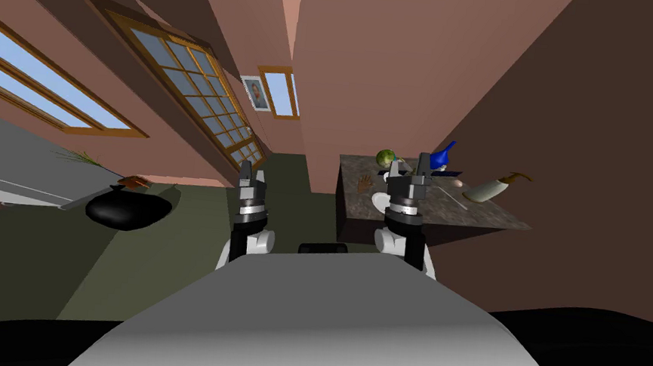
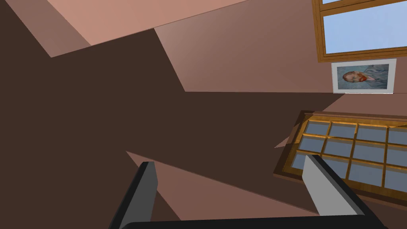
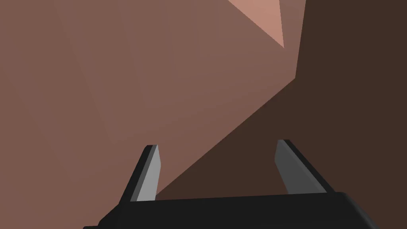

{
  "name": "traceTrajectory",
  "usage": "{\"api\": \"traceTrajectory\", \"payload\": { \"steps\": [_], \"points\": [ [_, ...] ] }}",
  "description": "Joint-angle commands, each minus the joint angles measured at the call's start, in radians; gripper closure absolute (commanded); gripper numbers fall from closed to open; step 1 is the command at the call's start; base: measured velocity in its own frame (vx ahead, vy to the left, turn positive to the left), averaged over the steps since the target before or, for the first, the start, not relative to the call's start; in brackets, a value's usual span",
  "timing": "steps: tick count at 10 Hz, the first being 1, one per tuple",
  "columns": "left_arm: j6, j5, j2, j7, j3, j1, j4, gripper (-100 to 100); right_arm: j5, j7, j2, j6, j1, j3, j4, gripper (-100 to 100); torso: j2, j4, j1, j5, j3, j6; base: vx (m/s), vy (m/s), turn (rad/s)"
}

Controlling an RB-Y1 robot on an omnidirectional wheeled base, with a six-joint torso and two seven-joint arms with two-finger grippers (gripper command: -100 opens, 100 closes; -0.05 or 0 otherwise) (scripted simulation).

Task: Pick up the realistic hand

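Ahead and to the right, the realistic hand point(image 1: 364, 182) lies flat on a dark speckled table point(image 1: 481, 216). It is small and brown with its fingers spread, near the table's left edge. The right gripper point(image 1: 409, 166) shows just beside it in the head view, its two blades standing wide apart and holding nothing. The left gripper point(image 1: 250, 172) is off to the table's left, over the green floor point(image 1: 158, 250), its blades likewise parted and empty.

head cam: looking steeply down and forward, viewing the table point(image 1: 488, 215) from nearby | left wrist cam: looking along left gripper point(image 2: 230, 162) at walls point(image 2: 238, 59), sharing paned window point(image 2: 353, 147) and portrait point(image 2: 363, 76) with head | right wrist cam: looking along right gripper point(image 3: 218, 144) at walls
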Motion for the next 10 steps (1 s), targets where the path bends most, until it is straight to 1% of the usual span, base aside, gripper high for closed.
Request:
{"api": "traceTrajectory", "payload": {
  "steps": [1, 3, 5, 7, 10],
  "points": [
    [0.000, 0.000, 0.000, 0.000, 0.000, 0.000, 0.000, 0, 0.006, 0.010, -0.030, -0.009, 0.007, -0.001, 0.007, -100, 0.000, 0.000, 0.000, 0.000, 0.000, 0.000, -0.013, 0.025, -0.034],
    [0.000, 0.000, 0.000, 0.000, 0.000, 0.000, 0.000, 0, 0.019, 0.034, -0.074, -0.030, 0.023, -0.003, 0.025, -100, 0.002, 0.000, 0.003, 0.001, 0.001, 0.000, -0.030, 0.073, -0.051],
    [0.000, 0.000, 0.000, 0.000, 0.000, 0.000, 0.000, 0, 0.040, 0.069, -0.115, -0.061, 0.047, -0.006, 0.052, -100, 0.004, 0.001, 0.007, 0.001, 0.002, 0.000, -0.053, 0.113, -0.073],
    [0.000, 0.000, 0.000, 0.000, 0.000, 0.000, 0.000, 0, 0.067, 0.116, -0.157, -0.100, 0.079, -0.010, 0.088, -100, 0.003, 0.001, 0.008, 0.002, 0.002, 0.000, -0.036, 0.122, -0.097],
    [0.000, 0.000, 0.000, 0.000, 0.000, 0.000, 0.000, 0, 0.116, 0.202, -0.231, -0.171, 0.140, -0.019, 0.161, -100, 0.005, 0.001, 0.008, 0.002, 0.003, 0.000, -0.065, 0.122, -0.116]
  ]
}}
